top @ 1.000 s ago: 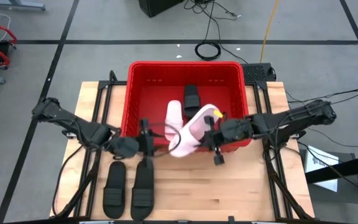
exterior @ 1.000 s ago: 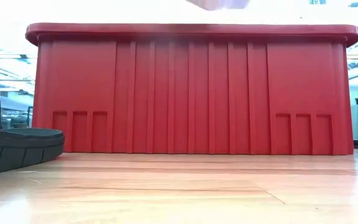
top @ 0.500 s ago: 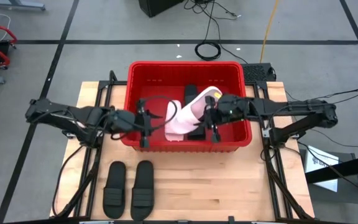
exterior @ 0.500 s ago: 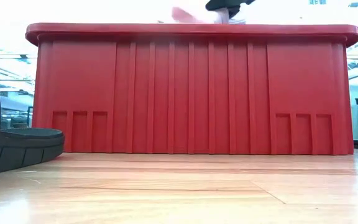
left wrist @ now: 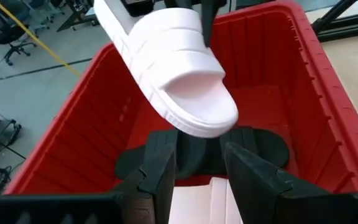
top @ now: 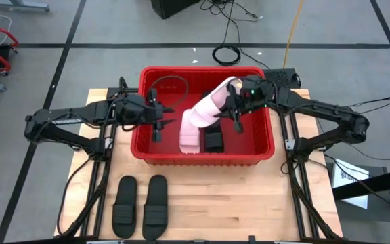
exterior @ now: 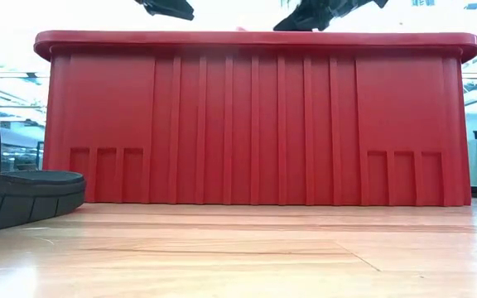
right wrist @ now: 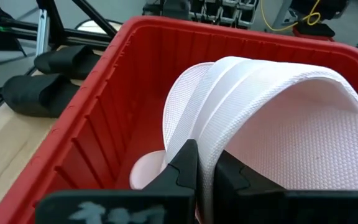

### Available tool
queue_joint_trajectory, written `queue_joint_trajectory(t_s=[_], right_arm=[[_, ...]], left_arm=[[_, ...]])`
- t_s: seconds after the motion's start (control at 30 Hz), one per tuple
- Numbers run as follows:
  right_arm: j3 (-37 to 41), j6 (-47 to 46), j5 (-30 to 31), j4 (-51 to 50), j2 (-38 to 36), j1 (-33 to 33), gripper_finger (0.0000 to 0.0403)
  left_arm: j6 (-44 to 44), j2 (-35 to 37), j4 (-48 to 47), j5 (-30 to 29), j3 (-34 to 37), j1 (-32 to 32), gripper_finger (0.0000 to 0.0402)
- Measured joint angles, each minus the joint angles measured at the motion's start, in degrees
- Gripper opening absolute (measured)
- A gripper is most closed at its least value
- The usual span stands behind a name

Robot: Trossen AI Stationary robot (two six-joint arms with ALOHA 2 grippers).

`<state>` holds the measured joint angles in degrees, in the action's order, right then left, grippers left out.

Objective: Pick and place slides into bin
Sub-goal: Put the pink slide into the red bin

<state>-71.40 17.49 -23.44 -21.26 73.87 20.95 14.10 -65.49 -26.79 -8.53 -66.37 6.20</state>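
Workshop floor around a wooden desk
Grey floor is crossed by dark lines; black cables are coiled behind the desk.

- My right gripper holds a pale pink-white ribbed-strap slide tilted over the large rectangular red plastic bin.
- Two black ribbed-strap slides lie side by side in front of the bin.

Wooden table: red bin, two black slides.
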Motion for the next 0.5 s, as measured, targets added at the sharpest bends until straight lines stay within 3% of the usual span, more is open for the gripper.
queue_joint_trajectory(t_s=[0.27, 0.5], right_arm=[[-0.91, 1.53, -10.47, -0.04, 0.49, 10.22, 0.0006], [-8.87, -1.33, -21.88, -0.86, 7.21, 16.23, 0.0003]], left_arm=[[4.97, 1.23, 0.64, 4.23, -0.09, 5.82, 0.0145], [8.35, 1.57, 1.15, 9.89, -0.04, 12.59, 0.0145]])
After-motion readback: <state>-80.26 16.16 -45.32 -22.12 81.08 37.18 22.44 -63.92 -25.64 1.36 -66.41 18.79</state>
